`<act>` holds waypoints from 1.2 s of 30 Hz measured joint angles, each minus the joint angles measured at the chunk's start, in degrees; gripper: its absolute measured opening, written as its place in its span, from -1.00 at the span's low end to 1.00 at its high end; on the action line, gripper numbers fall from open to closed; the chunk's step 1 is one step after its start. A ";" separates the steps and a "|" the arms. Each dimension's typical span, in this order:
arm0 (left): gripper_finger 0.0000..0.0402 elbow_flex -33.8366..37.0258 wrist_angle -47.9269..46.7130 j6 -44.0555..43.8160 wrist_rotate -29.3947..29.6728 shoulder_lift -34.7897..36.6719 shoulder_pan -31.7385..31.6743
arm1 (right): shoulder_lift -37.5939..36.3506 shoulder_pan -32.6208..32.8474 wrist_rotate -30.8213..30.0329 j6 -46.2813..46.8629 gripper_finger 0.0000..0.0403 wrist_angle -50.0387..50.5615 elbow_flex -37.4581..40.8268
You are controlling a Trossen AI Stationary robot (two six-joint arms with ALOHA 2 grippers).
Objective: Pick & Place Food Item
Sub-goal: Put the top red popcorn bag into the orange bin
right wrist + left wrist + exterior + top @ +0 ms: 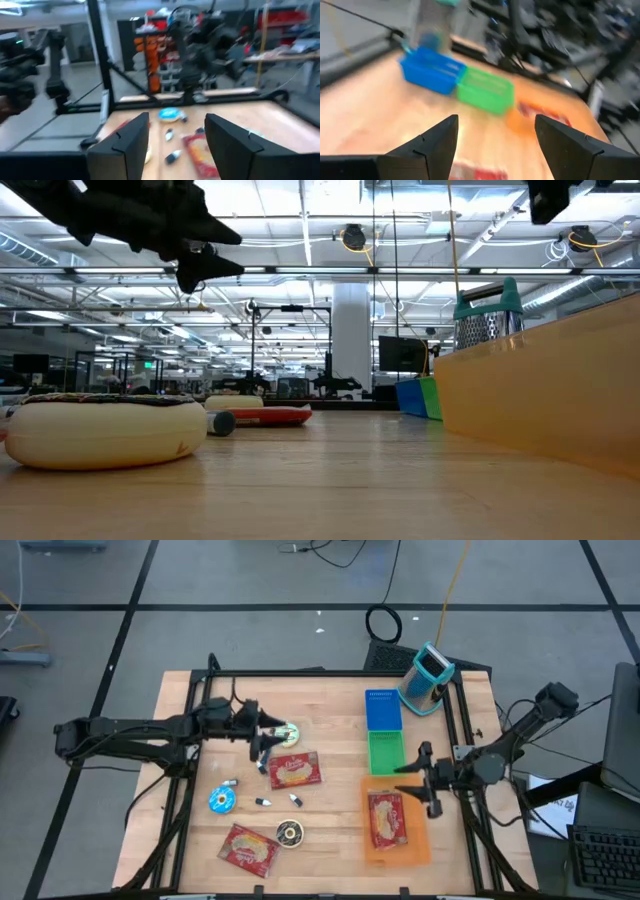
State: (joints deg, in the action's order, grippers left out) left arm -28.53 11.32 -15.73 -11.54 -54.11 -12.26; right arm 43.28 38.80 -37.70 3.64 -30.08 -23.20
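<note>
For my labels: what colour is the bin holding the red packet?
Orange bin; red packet lies inside. High view shows it best.

On the wooden table (330, 840) we see blue (383, 710), green (385, 752) and orange (398, 852) trays, red food packets (294, 770), round snacks (291, 833) and a grater (428, 677).

From my station, both wrist views are motion-blurred. The red packet (485, 174) in the left wrist view is cut off by the frame edge. I cannot identify the small dark pieces (266, 801) on the table (330, 810); its front edge is cropped in the high view
</note>
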 joint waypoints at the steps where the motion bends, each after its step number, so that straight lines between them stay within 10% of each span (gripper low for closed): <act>1: 0.33 0.00 -1.25 0.91 -0.64 0.00 0.95 | 0.02 -0.92 0.06 -0.73 -0.07 -2.87 1.31; 15: 0.33 -8.12 -31.29 -4.58 19.49 -13.14 23.33 | 0.05 -6.64 0.42 -7.69 0.05 -21.81 11.76; 36: 0.33 -8.17 -24.14 -4.28 23.69 -32.10 28.16 | 0.07 -6.57 0.47 -13.36 0.10 -22.67 11.76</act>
State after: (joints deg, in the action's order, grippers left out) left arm -36.71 -12.82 -20.02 12.15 -86.20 15.90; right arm 43.35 32.23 -37.23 -9.72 -52.75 -11.44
